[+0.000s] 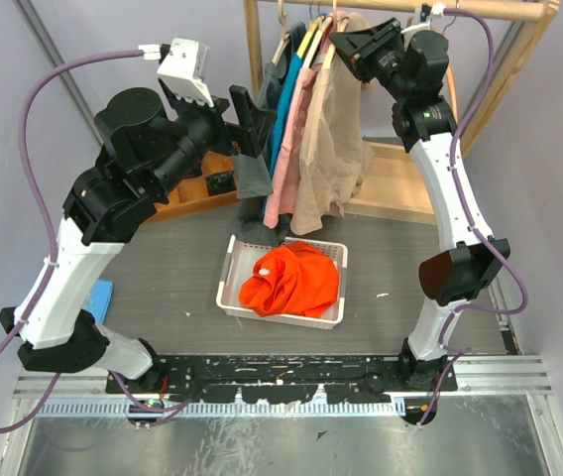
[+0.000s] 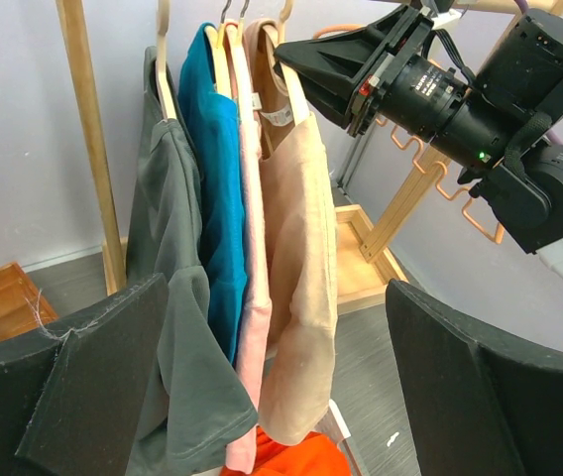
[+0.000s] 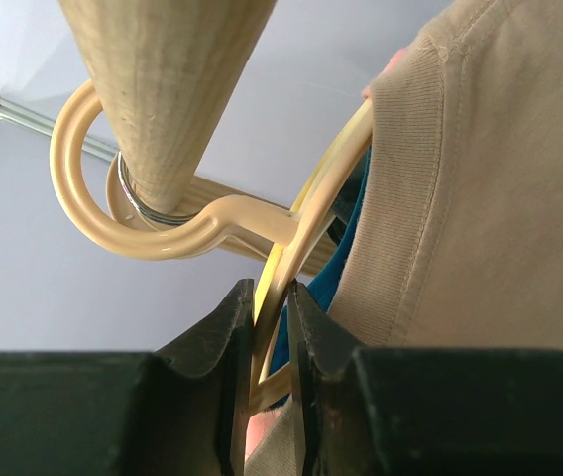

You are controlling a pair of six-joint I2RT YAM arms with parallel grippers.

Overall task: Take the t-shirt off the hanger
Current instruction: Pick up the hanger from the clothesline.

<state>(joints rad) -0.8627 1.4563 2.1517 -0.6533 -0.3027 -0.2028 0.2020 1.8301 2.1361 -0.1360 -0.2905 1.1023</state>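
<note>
A beige t-shirt (image 1: pixel 329 149) (image 2: pixel 301 248) (image 3: pixel 490 198) hangs on a cream plastic hanger (image 3: pixel 296 238), the rightmost garment on the wooden rail (image 3: pixel 163 89). My right gripper (image 1: pixel 346 45) (image 2: pixel 306 59) (image 3: pixel 272 307) is up at the rail, shut on the hanger's neck just below the hook, beside the shirt's collar. My left gripper (image 1: pixel 247 124) (image 2: pixel 281 377) is open wide, to the left of the rack. Its fingers (image 2: pixel 73 377) frame the hanging shirt hems without touching the beige one.
Dark grey (image 2: pixel 168 258), teal (image 2: pixel 217 198) and pink (image 2: pixel 252 248) shirts hang to the left of the beige one. A white basket (image 1: pixel 230 268) holding an orange garment (image 1: pixel 291 280) sits below. The wooden rack's post (image 2: pixel 88 149) and base (image 1: pixel 400 183) surround the clothes.
</note>
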